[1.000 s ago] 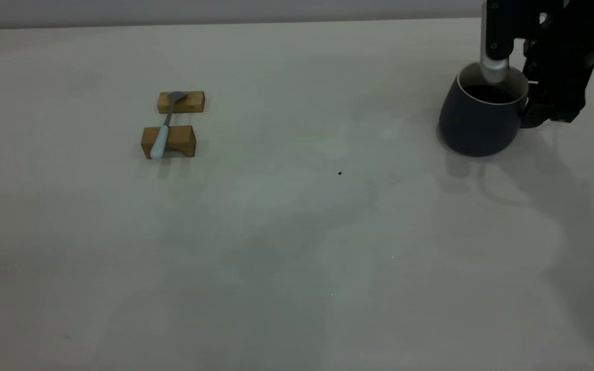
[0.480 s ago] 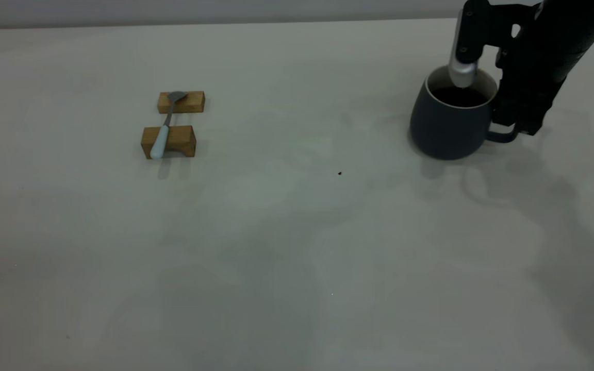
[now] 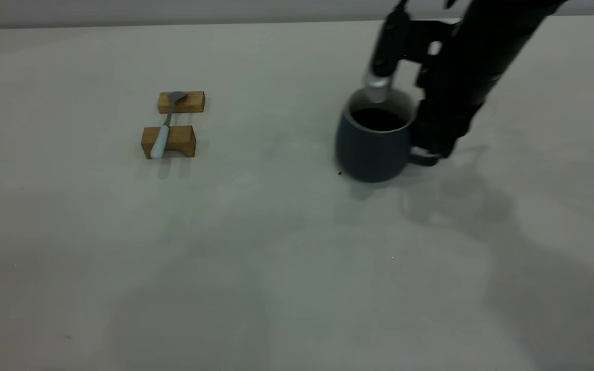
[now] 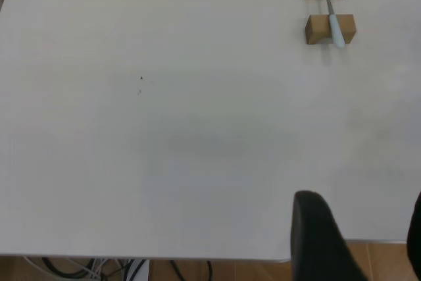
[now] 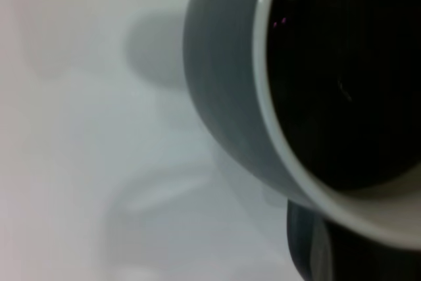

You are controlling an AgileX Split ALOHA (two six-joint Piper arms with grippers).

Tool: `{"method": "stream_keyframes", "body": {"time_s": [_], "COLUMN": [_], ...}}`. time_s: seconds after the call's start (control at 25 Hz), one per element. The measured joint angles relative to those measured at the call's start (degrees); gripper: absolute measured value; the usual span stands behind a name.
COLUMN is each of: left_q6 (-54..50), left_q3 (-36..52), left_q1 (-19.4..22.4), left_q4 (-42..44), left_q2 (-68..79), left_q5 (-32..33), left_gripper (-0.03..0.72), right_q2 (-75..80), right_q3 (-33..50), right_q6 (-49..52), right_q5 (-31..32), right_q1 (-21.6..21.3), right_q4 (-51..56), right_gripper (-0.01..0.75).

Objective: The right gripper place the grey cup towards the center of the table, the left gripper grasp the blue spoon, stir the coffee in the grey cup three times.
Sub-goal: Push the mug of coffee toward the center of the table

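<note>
Shifted since a second ago: cup (image 3: pixel 374 149) and right gripper (image 3: pixel 428 147), from the far right edge toward table (image 3: pixel 297 268) centre. Right gripper: clamped on the cup handle, beside the body; coffee (image 3: pixel 378 118) level. Spoon (image 3: pixel 164 128): unmoved, bridging two blocks (image 3: pixel 176 121), well left of the cup, long axis running near-to-far, blue handle toward the viewer. Left gripper (image 4: pixel 355 235): parked off the table edge, fingers apart, the nearer arm for the spoon.

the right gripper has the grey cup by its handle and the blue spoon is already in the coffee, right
Not quite. The right gripper does hold the grey cup by its handle, but the blue spoon lies across two wooden blocks, far from the coffee, as the exterior view shows.
</note>
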Motion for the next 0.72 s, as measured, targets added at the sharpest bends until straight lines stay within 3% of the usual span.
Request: {"method": "stream_keyframes", "body": {"time_s": [0.28, 0.72], "left_q6": [0.0, 0.0], "left_q3": [0.0, 0.0], "left_q1": [0.0, 0.0], "left_q4": [0.0, 0.0], "left_q2": [0.0, 0.0], "left_q5": [0.0, 0.0], "left_gripper": [0.409, 0.409], "right_q2": [0.2, 0.7], "right_q3": [0.2, 0.3], "right_q6": [6.9, 11.3], "right_q5": [-3.5, -6.8], "right_q1": [4.2, 5.0], "right_q4": [0.8, 2.8], "right_gripper": [0.176, 0.176]}}
